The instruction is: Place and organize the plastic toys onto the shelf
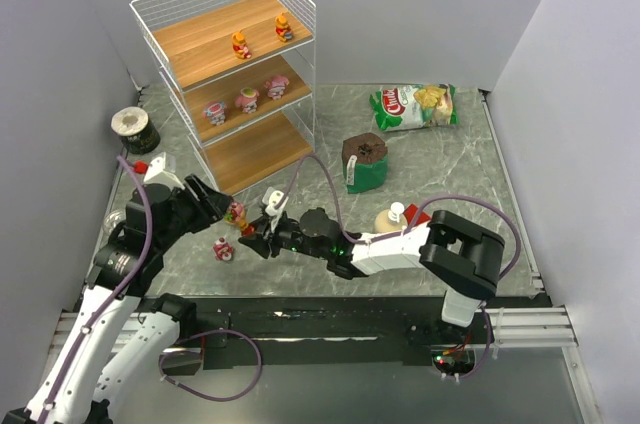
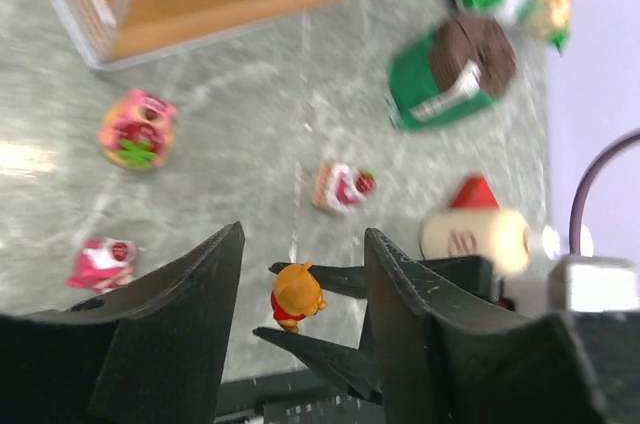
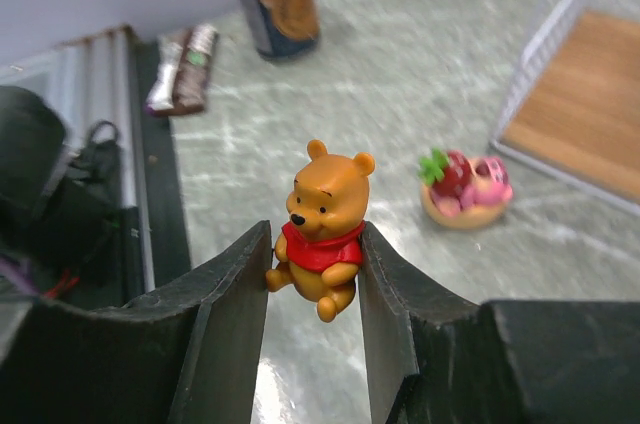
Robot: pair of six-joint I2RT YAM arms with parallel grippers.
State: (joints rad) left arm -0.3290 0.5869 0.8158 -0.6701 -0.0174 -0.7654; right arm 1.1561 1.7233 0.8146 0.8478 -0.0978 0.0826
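Observation:
An orange-yellow bear toy (image 3: 325, 224) in a red shirt is pinched between the fingers of my right gripper (image 3: 315, 236), held above the table. My left gripper (image 2: 304, 234) stands open just above it, with the bear (image 2: 297, 296) showing in the gap. In the top view both grippers meet left of centre, the right one (image 1: 258, 236) beside the left one (image 1: 218, 202). The shelf (image 1: 300, 74) carries two orange-yellow toys (image 1: 240, 44) on its top tier and three pink ones (image 1: 247, 98) on the middle tier. A pink strawberry toy (image 2: 137, 130), a red-and-white one (image 2: 343, 187) and a pink one (image 2: 103, 261) lie on the table.
A cream bottle (image 2: 475, 234) and a red box (image 2: 475, 191) sit right of the grippers. A green pack with a brown top (image 1: 363, 159) and a chips bag (image 1: 415, 104) lie further back. A dark can (image 1: 133, 126) stands at the left edge.

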